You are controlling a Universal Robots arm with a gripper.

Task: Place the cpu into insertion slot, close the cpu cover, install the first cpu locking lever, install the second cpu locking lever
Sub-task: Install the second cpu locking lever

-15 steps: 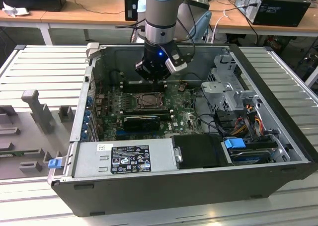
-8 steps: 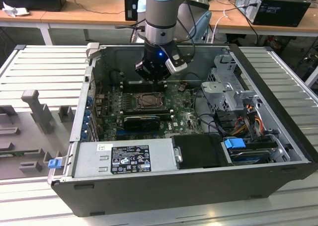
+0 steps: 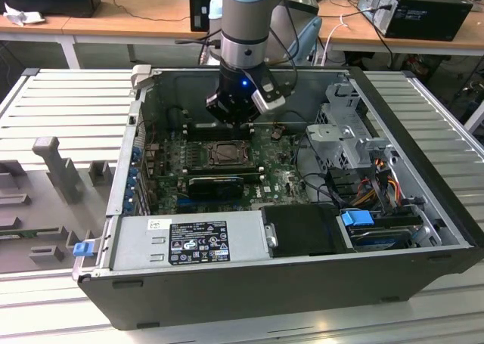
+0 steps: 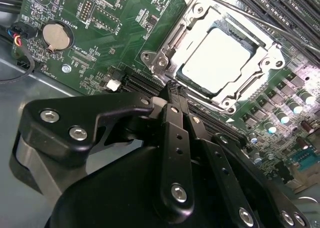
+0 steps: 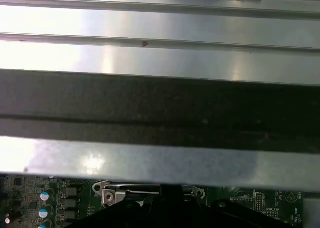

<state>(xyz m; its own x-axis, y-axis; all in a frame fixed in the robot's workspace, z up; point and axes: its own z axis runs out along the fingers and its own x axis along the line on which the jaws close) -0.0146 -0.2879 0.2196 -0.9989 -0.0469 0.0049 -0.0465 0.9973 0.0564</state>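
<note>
Your gripper (image 4: 172,93) hung closed and empty at the insertion slot's (image 4: 220,52) edge; the cpu (image 4: 218,57) sat seated under the cpu cover (image 4: 167,57); a slip could've scraped the motherboard (image 4: 107,42).

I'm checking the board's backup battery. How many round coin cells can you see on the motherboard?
1. A silver coin cell sits in its holder on the green motherboard in the second wrist view, well apart from the cpu. The gripper hides part of the board, so more may be hidden.
</note>
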